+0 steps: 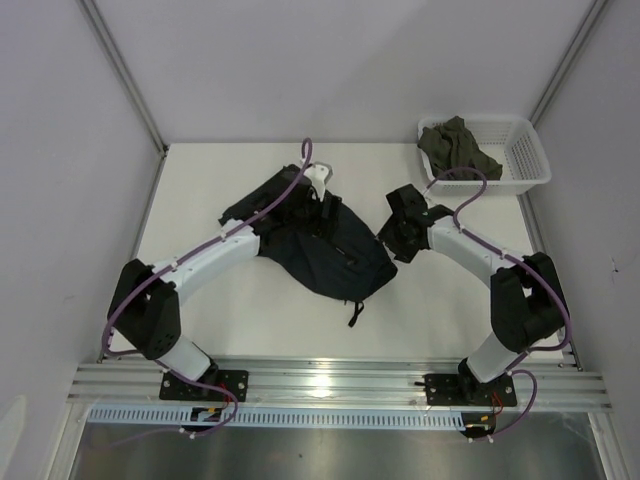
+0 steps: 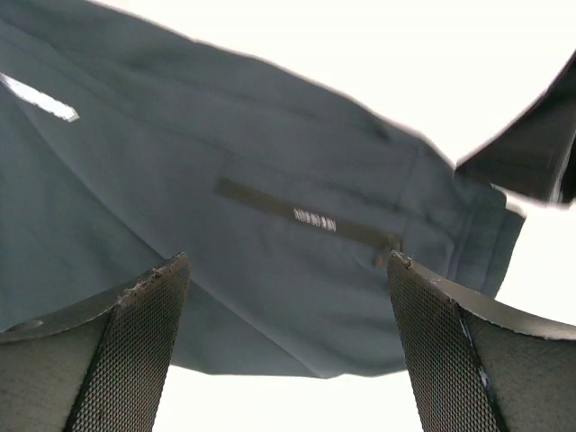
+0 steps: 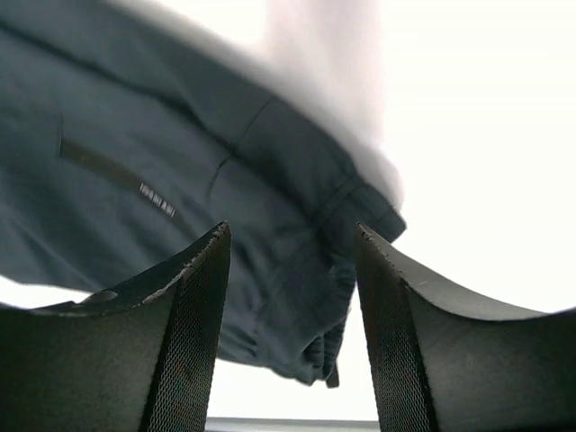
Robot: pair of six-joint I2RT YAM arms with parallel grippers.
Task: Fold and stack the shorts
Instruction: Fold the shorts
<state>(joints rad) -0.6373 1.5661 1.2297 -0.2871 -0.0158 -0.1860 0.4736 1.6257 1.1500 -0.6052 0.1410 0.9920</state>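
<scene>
Top camera overhead, facing down; wrist cameras close, both sharing shorts.

A: Left wrist cam, status?
B: Left gripper jaws wide apart, nothing between them. Shorts spread just ahead on the white worktop. Black strip with white lettering faces the camera.

Shorts lie on the table at frame centre. Left gripper is over their upper-left part, right gripper just right of them. Basket is on the table at upper right, with a crumpled garment in its left half.
</scene>
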